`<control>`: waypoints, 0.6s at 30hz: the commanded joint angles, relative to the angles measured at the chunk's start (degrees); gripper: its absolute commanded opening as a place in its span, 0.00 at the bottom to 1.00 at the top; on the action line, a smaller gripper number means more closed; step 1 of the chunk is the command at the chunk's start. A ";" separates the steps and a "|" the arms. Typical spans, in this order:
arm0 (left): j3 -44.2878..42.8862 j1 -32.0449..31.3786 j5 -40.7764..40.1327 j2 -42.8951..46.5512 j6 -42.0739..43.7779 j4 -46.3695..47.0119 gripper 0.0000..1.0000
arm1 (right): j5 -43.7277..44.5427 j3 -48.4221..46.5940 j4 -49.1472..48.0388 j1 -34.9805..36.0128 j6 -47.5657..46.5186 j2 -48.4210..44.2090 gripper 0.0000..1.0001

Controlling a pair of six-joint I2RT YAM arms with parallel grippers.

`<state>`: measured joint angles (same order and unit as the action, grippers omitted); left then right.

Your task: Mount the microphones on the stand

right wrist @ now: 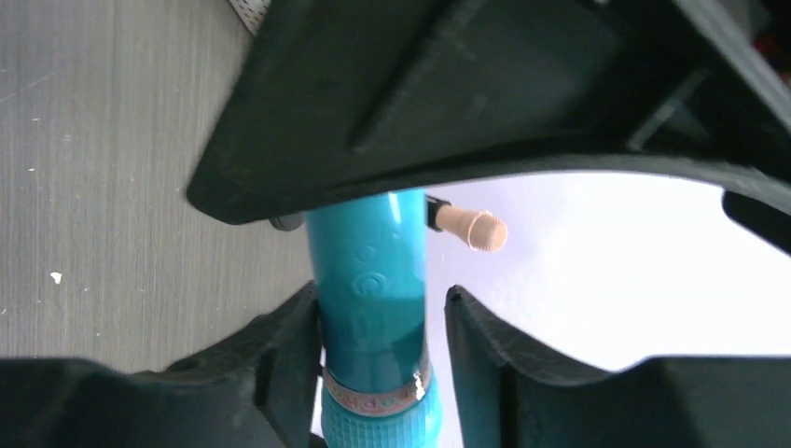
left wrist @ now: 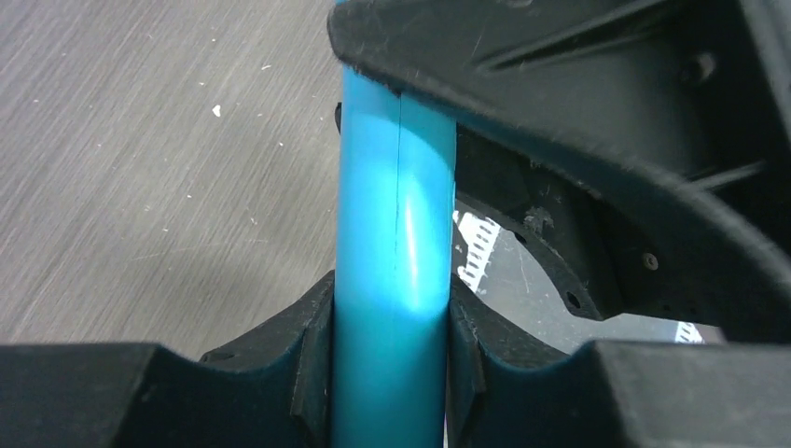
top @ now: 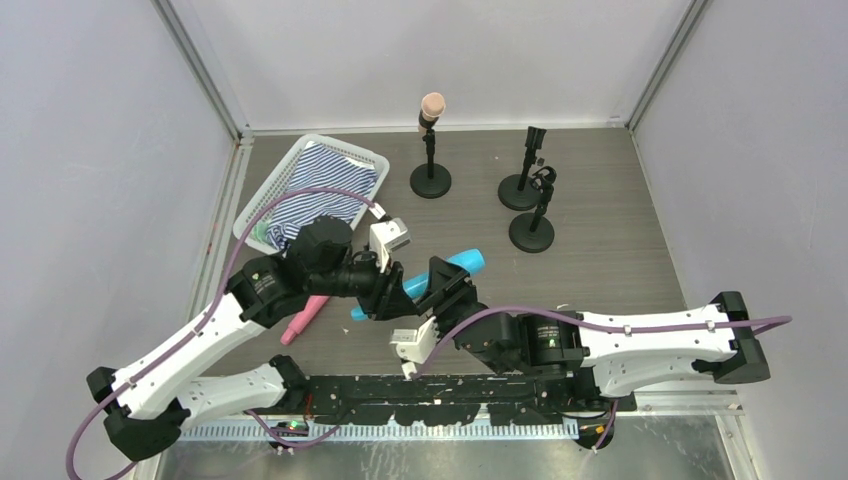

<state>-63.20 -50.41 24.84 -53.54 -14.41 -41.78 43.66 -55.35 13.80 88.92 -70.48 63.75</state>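
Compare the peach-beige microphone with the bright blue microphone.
The peach-beige microphone stands upright in a black stand; the bright blue microphone is slanted, gripped by the left end effector. The peach-beige one is at the back, the blue one nearer the front. Both have rounded heads.

From above, the middle of the blue microphone (top: 462,264) lay partly hidden under the left tool (top: 384,292) and the right tool (top: 442,292) (only its head, tail end and a stretch between the tools showed); the far end of the pink microphone (top: 303,321) was covered by the left arm (top: 210,325); in the left wrist view the blue handle was cut off below by the edge and above by the right tool; in the right wrist view its head ran off the bottom, and the peach microphone (right wrist: 471,230) showed only its head.
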 commanded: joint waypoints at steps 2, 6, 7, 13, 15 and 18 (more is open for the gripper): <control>-0.55 -0.30 -7.70 0.17 2.05 1.78 0.00 | 1.31 -0.83 -9.55 -0.06 -3.65 -2.17 0.64; -1.37 0.44 -16.62 0.53 1.62 2.91 0.00 | 3.67 -0.87 -9.75 -0.33 4.92 -2.98 0.78; -1.13 1.00 -18.32 1.06 1.18 3.57 0.00 | 4.24 -0.75 -9.76 -0.41 7.32 -3.49 0.79; 2.73 6.46 -24.34 5.53 -1.57 5.69 0.00 | 5.36 -4.00 -3.00 -7.72 38.17 -8.58 0.79; 4.46 8.19 -25.72 7.29 -2.05 5.68 0.00 | 5.06 -6.18 3.13 -13.96 51.65 -10.54 0.78; 6.35 8.92 -27.84 9.65 -2.50 4.38 0.00 | 2.60 -10.07 13.27 -24.74 70.76 -11.88 0.77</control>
<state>-58.37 -42.57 1.78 -46.89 -15.68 -39.51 46.85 -59.05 15.99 74.65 -31.20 55.24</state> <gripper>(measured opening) 0.385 0.779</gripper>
